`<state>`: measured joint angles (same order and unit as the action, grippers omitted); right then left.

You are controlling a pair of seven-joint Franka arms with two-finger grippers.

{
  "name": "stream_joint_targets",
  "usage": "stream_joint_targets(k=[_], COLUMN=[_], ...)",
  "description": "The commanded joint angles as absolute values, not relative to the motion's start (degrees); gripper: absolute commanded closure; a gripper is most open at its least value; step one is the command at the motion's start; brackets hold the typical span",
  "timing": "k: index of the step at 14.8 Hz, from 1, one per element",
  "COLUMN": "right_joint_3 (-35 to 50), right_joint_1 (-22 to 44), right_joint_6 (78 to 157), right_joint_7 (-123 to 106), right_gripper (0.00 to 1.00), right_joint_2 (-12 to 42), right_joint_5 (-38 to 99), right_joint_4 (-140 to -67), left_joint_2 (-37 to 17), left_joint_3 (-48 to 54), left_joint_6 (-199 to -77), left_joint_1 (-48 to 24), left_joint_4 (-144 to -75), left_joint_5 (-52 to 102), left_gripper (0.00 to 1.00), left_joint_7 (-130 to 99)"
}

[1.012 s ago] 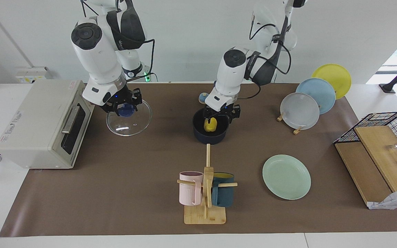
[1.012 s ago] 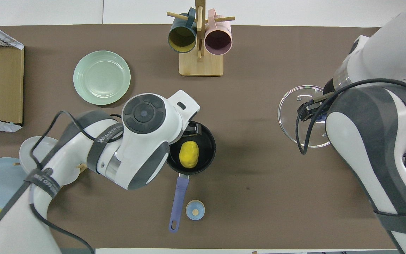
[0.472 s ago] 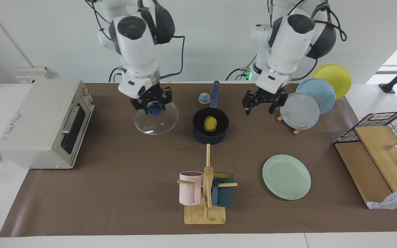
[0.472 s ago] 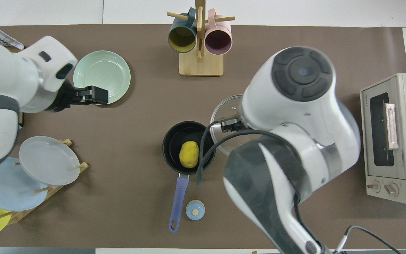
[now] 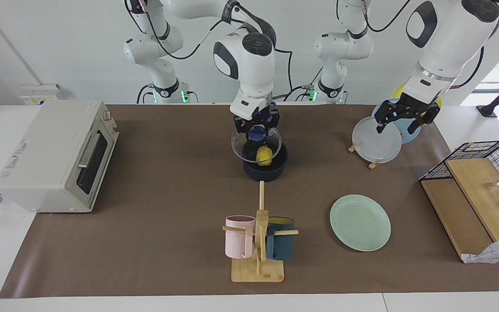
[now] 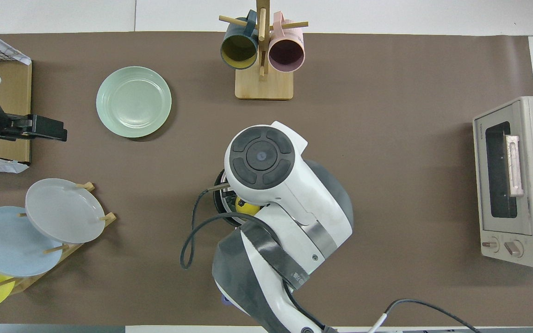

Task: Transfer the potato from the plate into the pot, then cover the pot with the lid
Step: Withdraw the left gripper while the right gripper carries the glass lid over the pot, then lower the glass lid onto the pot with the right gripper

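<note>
Brown matting covers the long table, with white wall at the robots' end. At the middle of the mat stands the pot, and the potato lies inside it, yellow against the black interior; in the overhead view only a sliver of the potato shows past the arm. The right gripper hangs directly over the pot with its fingers clamped on the blue knob of the lid. The glass lid is raised above the pot's rim and tilts slightly; through it the potato is visible. From the facing view the lid does not appear to sit on the rim, though its lower edge is close to it.

The plate lies flat and bare on the mat, toward the left arm's end of the table and farther from the robots than the pot. The left gripper is up in the air in front of the upright white and light-blue plates, with its fingers spread apart and holding nothing; this arm waits.

A mug stand with a pink and a dark teal mug stands farther from the robots than the pot. A toaster oven sits at the right arm's end of the table.
</note>
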<state>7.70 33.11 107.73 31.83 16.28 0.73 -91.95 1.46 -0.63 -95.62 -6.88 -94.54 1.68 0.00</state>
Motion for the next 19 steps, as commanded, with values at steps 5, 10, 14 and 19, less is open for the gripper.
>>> stream_joint_targets(k=[5, 10, 14, 19], right_joint_3=[7.6, 7.6, 7.6, 7.6], right_joint_1=[35.1, 35.9, 35.9, 35.8], right_joint_6=[109.1, 111.3, 114.1, 117.2], right_joint_7=[35.0, 35.1, 35.3, 35.2], right_gripper=[1.00, 1.00, 1.00, 1.00], right_joint_2=[18.2, 18.2, 17.9, 17.8], right_joint_5=[1.1, -0.6, -0.6, -0.7], right_joint_4=[-92.5, -94.2, -96.1, -97.9], left_joint_2=[2.9, 3.4, 4.1, 3.8], left_joint_3=[-1.1, -1.1, -0.4, 0.1], left_joint_6=[-91.4, -93.9, -92.1, -92.0], left_joint_1=[-7.1, -7.2, -7.9, -8.3], left_joint_4=[-94.8, -96.4, -97.8, -97.6], left_joint_5=[-0.7, -0.6, -0.3, 0.6], left_gripper=[0.00, 0.00, 0.00, 0.00], left_joint_7=[-0.4, -0.5, -2.5, -2.5])
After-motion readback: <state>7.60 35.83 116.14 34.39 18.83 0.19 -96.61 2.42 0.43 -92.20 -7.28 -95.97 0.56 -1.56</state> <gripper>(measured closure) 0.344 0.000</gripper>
